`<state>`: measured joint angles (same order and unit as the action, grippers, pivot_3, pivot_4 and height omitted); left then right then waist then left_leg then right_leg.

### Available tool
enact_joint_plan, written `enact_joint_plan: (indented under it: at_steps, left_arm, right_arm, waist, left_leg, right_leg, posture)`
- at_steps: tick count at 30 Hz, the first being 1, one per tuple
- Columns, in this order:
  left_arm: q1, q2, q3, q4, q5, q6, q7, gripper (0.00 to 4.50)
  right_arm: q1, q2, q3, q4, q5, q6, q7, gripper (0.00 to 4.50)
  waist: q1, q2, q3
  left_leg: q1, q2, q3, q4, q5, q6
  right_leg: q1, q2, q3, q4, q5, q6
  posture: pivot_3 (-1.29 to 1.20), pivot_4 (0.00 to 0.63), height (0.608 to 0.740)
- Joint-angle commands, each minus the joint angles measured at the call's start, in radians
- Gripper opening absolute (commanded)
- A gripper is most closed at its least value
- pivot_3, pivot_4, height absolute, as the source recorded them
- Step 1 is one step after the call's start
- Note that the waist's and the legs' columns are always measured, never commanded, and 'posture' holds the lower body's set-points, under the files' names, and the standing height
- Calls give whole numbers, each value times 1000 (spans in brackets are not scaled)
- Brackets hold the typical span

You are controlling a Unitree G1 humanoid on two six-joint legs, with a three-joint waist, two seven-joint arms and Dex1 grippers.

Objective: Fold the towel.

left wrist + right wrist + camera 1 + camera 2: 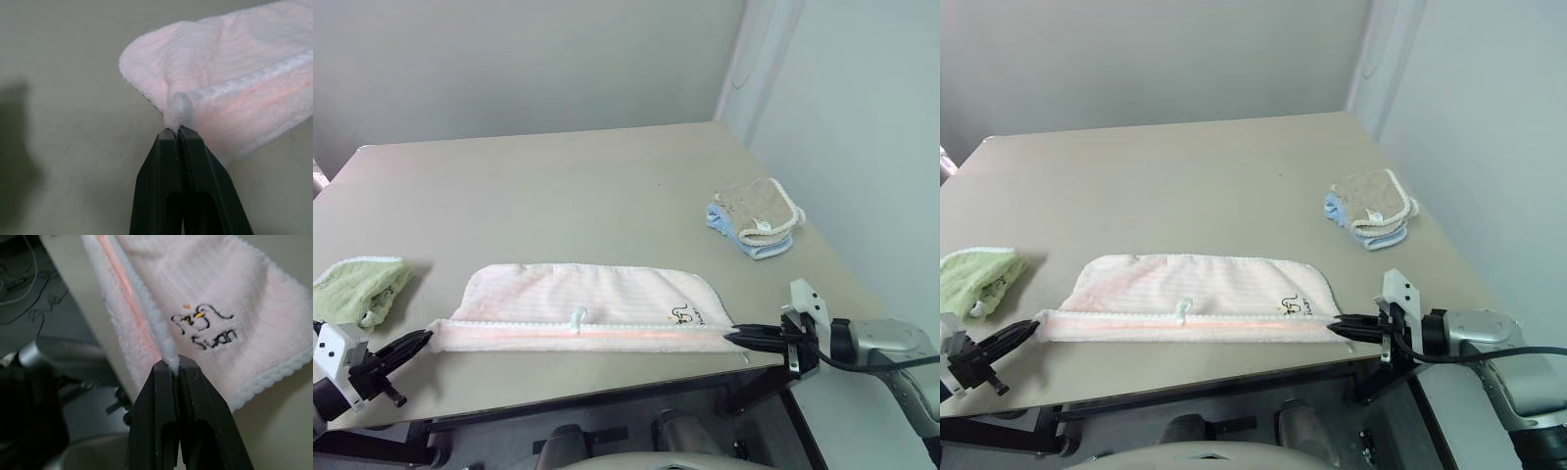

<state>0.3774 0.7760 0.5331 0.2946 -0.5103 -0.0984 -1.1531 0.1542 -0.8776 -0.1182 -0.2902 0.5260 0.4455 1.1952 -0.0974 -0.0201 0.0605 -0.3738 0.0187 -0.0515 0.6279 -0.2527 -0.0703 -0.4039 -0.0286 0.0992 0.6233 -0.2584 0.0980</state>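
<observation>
The towel is pale pink with white edging. It lies folded in half as a long strip near the table's front edge, with a small white loop at its middle and a black embroidered motif by its right end. My left gripper is shut on the towel's near left corner. On the other side, my right gripper is shut on the near right corner. Both pinched corners are held a little above the table near the front edge, the doubled edge stretched straight between them.
A light green towel sits bunched at the table's left edge, close to my left gripper. A folded stack of tan and blue towels lies at the right. The beige table meets walls behind and to the right.
</observation>
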Motion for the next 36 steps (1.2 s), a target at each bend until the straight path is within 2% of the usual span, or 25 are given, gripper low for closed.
enact_joint_plan:
  at_steps: [1, 8, 13, 16, 19, 22, 29, 36]
  left_arm:
    - [22, 53, 76, 40, 7, -6, -13, 16]
    - [-27, 58, 96, -8, -37, 78, -17, 16]
    - [-72, 34, 99, -95, -81, 146, 10, 16]
    - [-40, 44, 94, -185, -99, 204, -8, 16]
    - [31, 81, 64, -246, -105, 251, -124, 16]
    - [67, 98, 59, -261, -105, 286, -171, 907]
    - [110, 76, 95, -332, -57, 260, -118, 3445]
    - [129, 31, 25, -405, -31, 233, -115, 3445]
  right_arm:
    - [2, -35, -63, 12, -12, -41, 16, 0]
    - [-177, 52, 40, 143, -98, -39, -89, 0]
    - [-235, 72, 79, 154, -106, -52, -63, 0]
    - [-252, 73, 89, 154, -106, -51, -57, 0]
    - [-277, 81, 103, 173, -113, -55, -58, 0]
    - [-290, 93, 119, 180, -122, -59, -60, 0]
    - [-308, 120, 153, 200, -144, -68, -62, 0]
    - [-338, 148, 177, 223, -164, -76, -66, 0]
  waist:
    - [-1, 0, 0]
    - [3, -3, -2]
    - [6, -3, -2]
    - [4, -6, -4]
    - [-2, -6, -4]
    - [-1, -5, -3]
    - [2, -5, -3]
    - [1, -5, -3]
  left_leg:
    - [0, 1, 2, 0, 0, 0]
    - [1, 9, 15, 1, -3, 3]
    - [0, 9, 17, 1, -4, 4]
    - [1, 9, 18, 1, -6, 6]
    - [1, 11, 18, 1, -7, 7]
    - [3, 12, 19, 1, -7, 8]
    - [4, 12, 20, 4, -7, 7]
    - [3, 12, 21, 3, -7, 8]
  right_leg:
    - [0, -1, 0, -1, 0, 0]
    - [-2, -1, -1, -4, 1, -1]
    - [-2, 0, 0, -1, 2, -1]
    - [-4, 0, 0, 5, 2, 0]
    - [-6, 3, 0, 7, 2, 0]
    - [-6, 4, 1, 8, 2, 0]
    - [-6, 2, 0, 5, 2, 0]
    - [-5, 2, 1, 7, 2, 0]
  posture:
    - [0, 0, 740]
    - [0, 0, 740]
    - [0, 0, 740]
    - [0, 0, 740]
    - [0, 0, 740]
    - [0, 0, 740]
    - [0, 0, 740]
    - [0, 0, 740]
